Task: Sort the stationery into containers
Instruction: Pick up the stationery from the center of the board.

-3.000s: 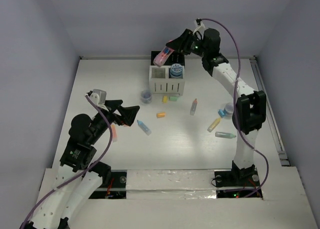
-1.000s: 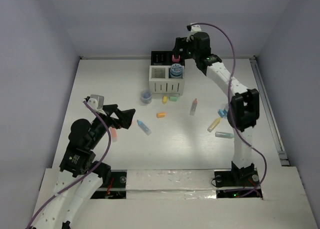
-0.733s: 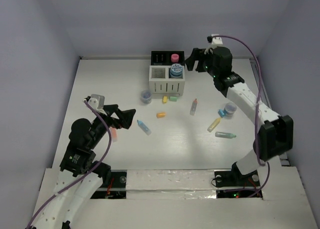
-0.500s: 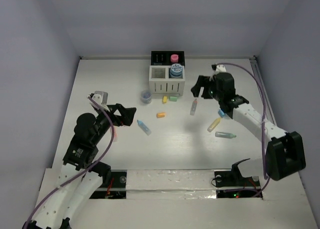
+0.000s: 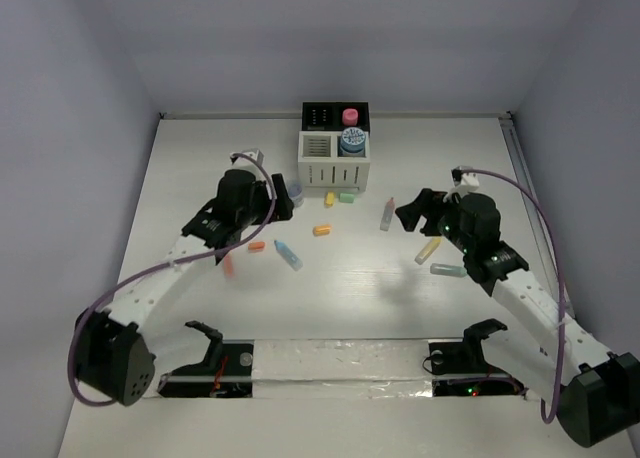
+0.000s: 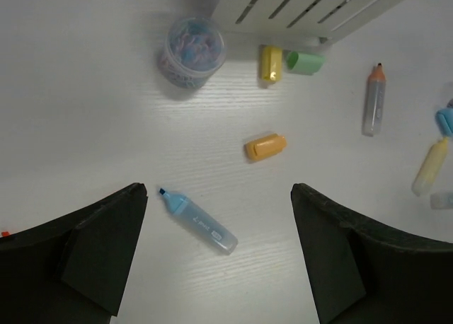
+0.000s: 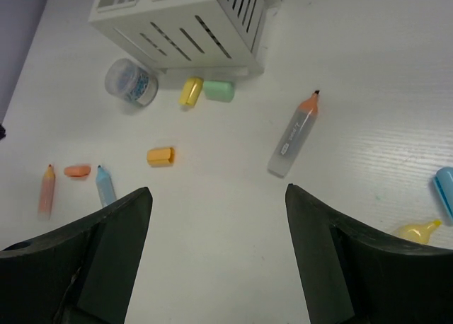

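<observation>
The organiser [image 5: 322, 158] stands at the back centre, with a blue-white roll [image 5: 351, 140] in one white bin and a pink stub [image 5: 350, 116] in a black bin. My left gripper [image 5: 278, 206] is open and empty above a blue highlighter [image 6: 197, 219], with an orange stub [image 6: 265, 146] just beyond. My right gripper [image 5: 412, 211] is open and empty, hovering near a clear pen with an orange tip [image 7: 294, 135]. Yellow [image 6: 270, 62] and green [image 6: 305, 61] stubs and a clear tub of small coloured things lie by the organiser's front.
A pink pencil [image 7: 47, 189] and an orange cap [image 7: 76, 170] lie at the left. A yellow highlighter [image 5: 428, 249], a clear greenish tube [image 5: 451, 270] and a blue item [image 7: 444, 186] lie under my right arm. Walls enclose the table.
My right gripper let go of the pink stub into the black bin and drew back towards the near right. My left arm came down lower, above the blue highlighter.
</observation>
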### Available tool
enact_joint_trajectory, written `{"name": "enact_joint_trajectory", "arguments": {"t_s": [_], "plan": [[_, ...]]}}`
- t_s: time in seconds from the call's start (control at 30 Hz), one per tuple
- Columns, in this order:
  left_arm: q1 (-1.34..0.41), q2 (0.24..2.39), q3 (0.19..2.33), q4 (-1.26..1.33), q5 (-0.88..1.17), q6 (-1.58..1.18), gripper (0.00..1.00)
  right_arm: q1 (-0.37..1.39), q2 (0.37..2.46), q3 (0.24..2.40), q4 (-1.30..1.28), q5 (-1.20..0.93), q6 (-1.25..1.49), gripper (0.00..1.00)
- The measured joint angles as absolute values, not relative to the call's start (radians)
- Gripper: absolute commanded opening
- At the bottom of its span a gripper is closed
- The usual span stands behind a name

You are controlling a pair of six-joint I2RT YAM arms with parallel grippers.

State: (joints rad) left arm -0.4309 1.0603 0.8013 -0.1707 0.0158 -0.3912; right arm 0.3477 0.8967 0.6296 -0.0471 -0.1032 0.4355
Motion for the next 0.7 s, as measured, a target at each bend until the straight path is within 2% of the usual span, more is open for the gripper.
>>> {"name": "enact_joint_trajectory", "arguments": {"t_s": [0.17,0.33,0.7], "plan": [[-0.477,1.305,0.900,-0.085,-0.085,-0.397,0.75,0.348,0.850,0.535,-0.023,-0.132,0.458,0.82],[-0.483,1.517,0.955,-0.009,-0.117,-0.342,0.76,0.348,0.804,0.516,-0.010,-0.175,0.476,0.82],[-0.482,1.746,1.129,0.062,-0.150,-0.203,0.80,0.348,0.759,0.515,0.016,-0.241,0.497,0.82]]}}
